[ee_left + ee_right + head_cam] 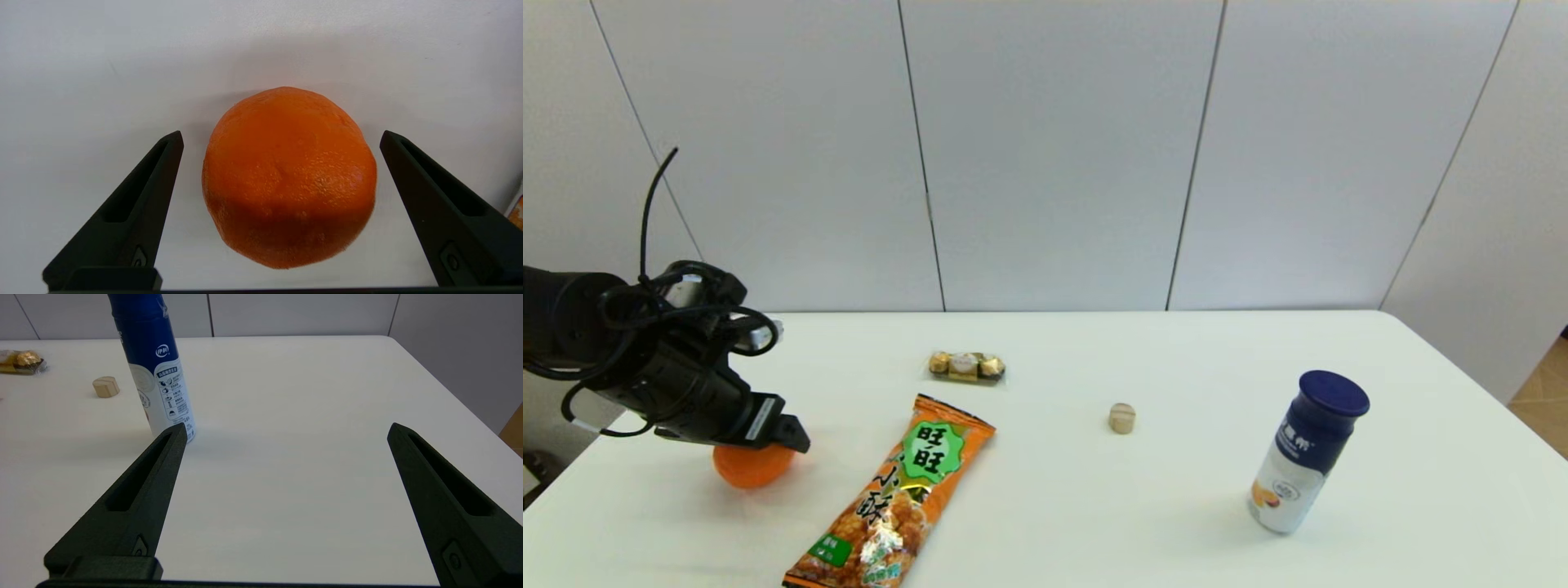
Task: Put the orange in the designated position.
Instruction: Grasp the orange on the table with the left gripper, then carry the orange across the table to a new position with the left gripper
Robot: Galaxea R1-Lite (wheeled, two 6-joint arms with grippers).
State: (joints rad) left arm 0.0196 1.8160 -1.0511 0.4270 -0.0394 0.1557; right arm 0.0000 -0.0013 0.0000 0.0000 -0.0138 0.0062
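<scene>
White table (1143, 506) filled the lower half of the head view, with grey wall panels behind it.

Left arm reached in from the left edge of the head view. Left gripper (281, 139) hung directly over the orange (752, 465), pointing down, fingers (139, 204) spread wide. In the left wrist view the fruit sat between the two black fingers with a gap of bare table showing on each side (no contact visible on either).

Orange snack bag (894, 498) with a green label lay flat at lower centre-left of the head view, long axis running diagonally, its lower end cut off by the bottom edge. It lay just to the right of the orange, apart from it.

Blue-capped white bottle (1305, 453) stood upright at lower right of the head view, well apart from the rest.

The orange rested on the table at lower left of the head view, its top hidden behind the gripper body. Skin was dimpled and bright.

Pack of gold-wrapped chocolates (967, 367) lay at centre, beyond the bag's upper end.

Small wooden cylinder (1122, 417) stood between the chocolates and the bottle.

Right gripper (286, 430) showed only in the right wrist view: fingers spread, holding nothing, low over bare table with the bottle near one fingertip.
</scene>
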